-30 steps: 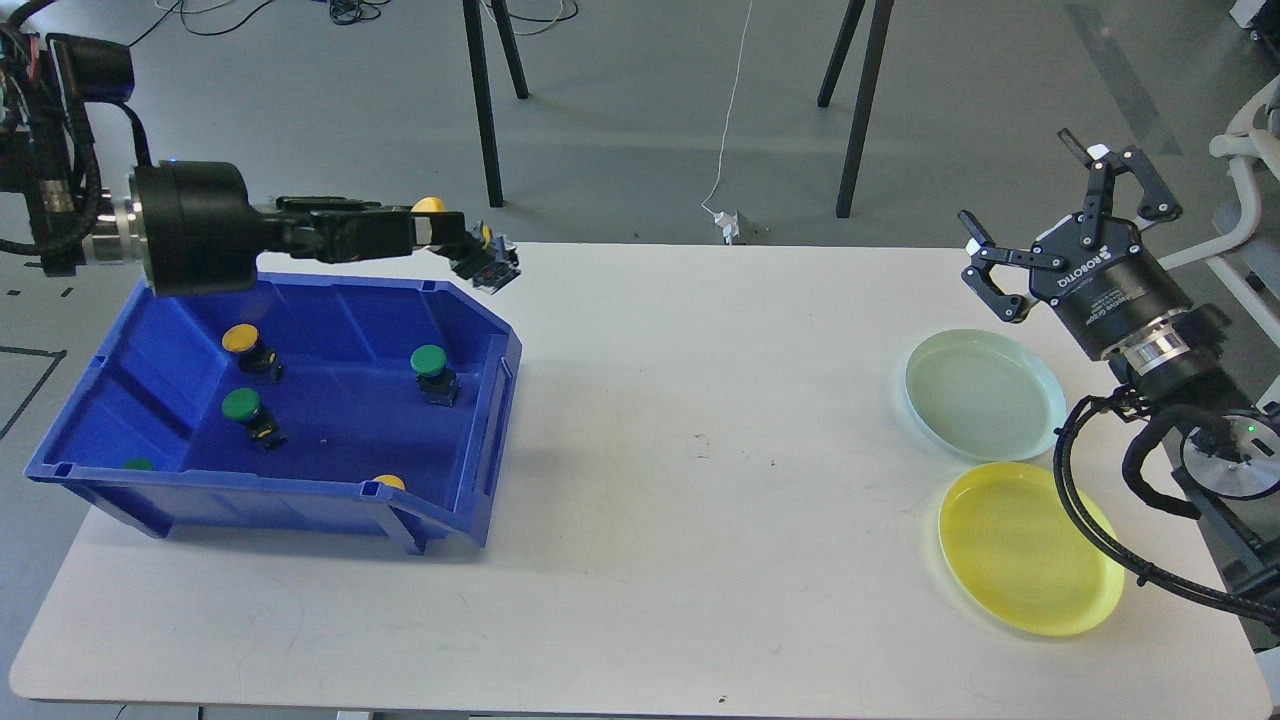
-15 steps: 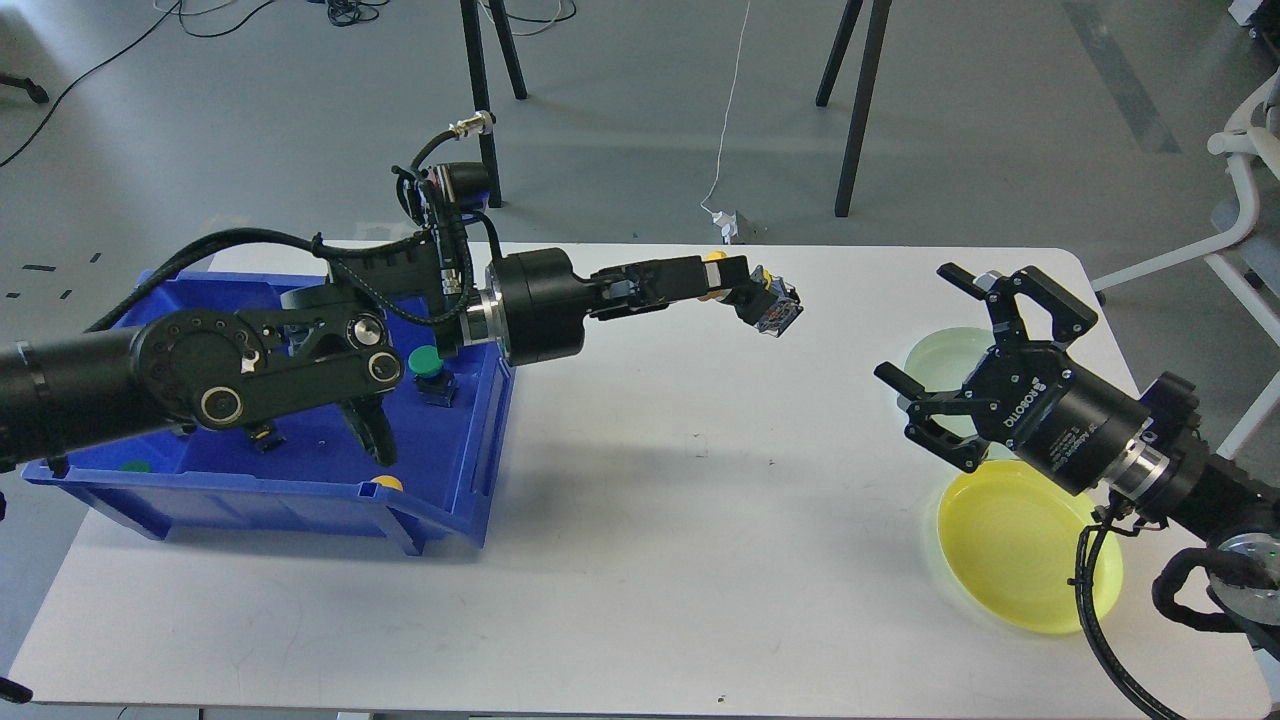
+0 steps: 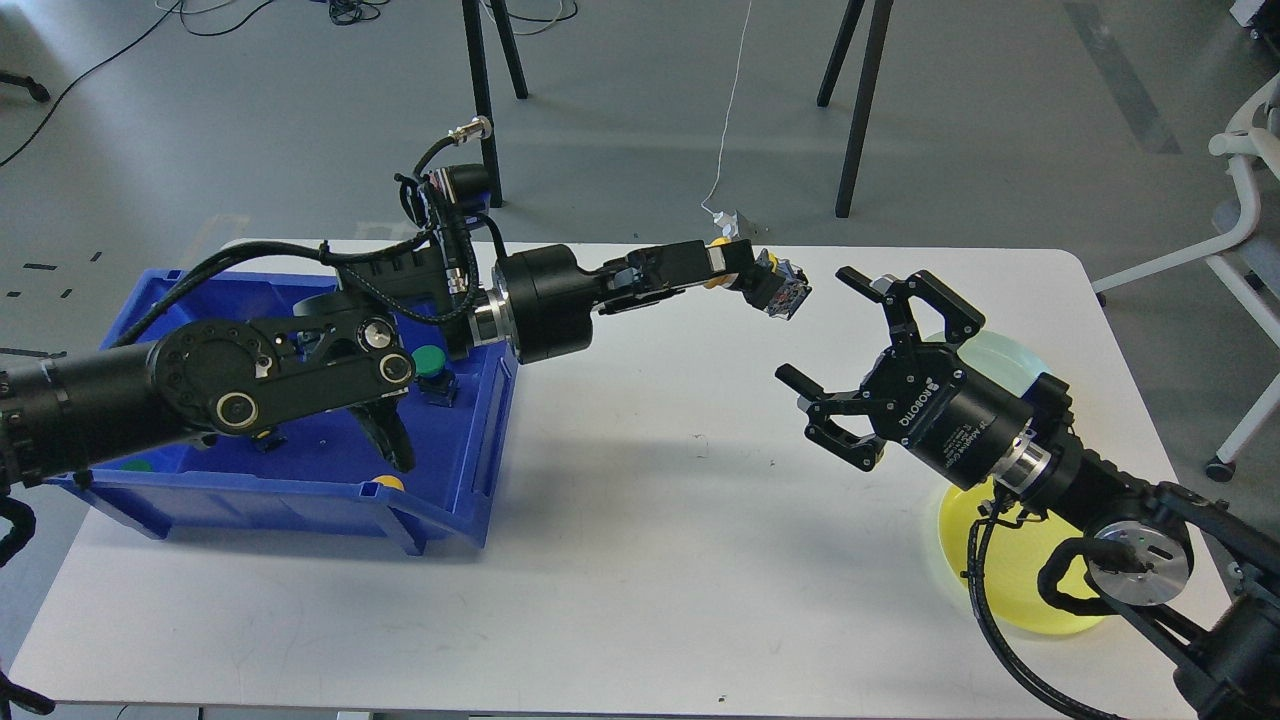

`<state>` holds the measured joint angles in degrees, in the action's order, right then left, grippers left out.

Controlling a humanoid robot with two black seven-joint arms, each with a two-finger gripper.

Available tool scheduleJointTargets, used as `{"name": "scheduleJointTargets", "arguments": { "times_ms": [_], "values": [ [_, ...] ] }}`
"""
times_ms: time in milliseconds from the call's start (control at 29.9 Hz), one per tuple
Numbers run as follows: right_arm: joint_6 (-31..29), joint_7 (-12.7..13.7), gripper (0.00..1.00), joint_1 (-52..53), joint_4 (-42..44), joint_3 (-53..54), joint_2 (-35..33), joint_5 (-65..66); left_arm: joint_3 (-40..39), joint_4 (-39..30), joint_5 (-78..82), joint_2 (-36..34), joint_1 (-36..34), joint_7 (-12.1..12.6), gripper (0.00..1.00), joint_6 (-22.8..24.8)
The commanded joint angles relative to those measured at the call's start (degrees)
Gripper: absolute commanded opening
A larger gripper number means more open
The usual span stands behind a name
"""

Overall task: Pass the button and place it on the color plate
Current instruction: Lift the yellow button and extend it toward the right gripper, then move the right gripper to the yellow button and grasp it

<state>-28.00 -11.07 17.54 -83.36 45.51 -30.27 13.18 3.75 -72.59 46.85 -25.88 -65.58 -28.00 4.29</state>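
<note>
The white rectangular tabletop [image 3: 640, 560] is carrying a blue open-fronted plastic bin [image 3: 455, 480] behind the left end effector [image 3: 735, 268], near the arm's base. A green-capped push button [image 3: 430, 365] is lying inside it beside a yellow-capped one [image 3: 388, 484] at the front lip; other contents are hiding under the arm. A round yellow plastic plate [image 3: 965, 570] and a pale green plate [image 3: 1020, 352] are sitting behind and beneath the right end effector [image 3: 840, 350], neither showing anything inside. The left end effector is clamping a yellow-capped button with a black body [image 3: 775, 285], holding it above the tabletop. The right end effector's fingers are standing wide apart just below and right of that button. Since half a second ago, the right end effector has been closing in leftward, well off the plates.
</note>
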Motion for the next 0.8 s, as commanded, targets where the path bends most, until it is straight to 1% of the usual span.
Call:
{"name": "scheduleJointTargets", "arguments": {
  "times_ms": [0, 33, 167, 234, 768],
  "values": [
    [0.0, -0.26, 1.0, 0.39, 1.88, -0.15, 3.63, 0.0, -0.76, -0.01, 0.0, -0.05, 0.28, 0.0, 0.01, 0.11],
    [0.0, -0.44, 1.0, 0.39, 2.49, 0.02, 4.16, -0.08, -0.76, -0.01, 0.0, -0.13, 0.28, 0.0, 0.01, 0.11],
    [0.0, -2.72, 1.0, 0.3, 3.11, 0.55, 5.57, -0.09, -0.76, -0.01, 0.0, -0.13, 0.45, 0.0, 0.01, 0.19],
    [0.0, -3.43, 1.0, 0.39, 3.38, 0.72, 5.75, -0.17, -0.93, -0.1, 0.0, -0.13, 0.63, 0.0, 0.01, 0.11],
    [0.0, -3.6, 0.98, 2.32, 4.26, 0.73, 7.68, -0.61, -1.2, -0.18, -0.09, -0.22, 0.72, 0.0, 0.01, 0.19]
  ]
}}
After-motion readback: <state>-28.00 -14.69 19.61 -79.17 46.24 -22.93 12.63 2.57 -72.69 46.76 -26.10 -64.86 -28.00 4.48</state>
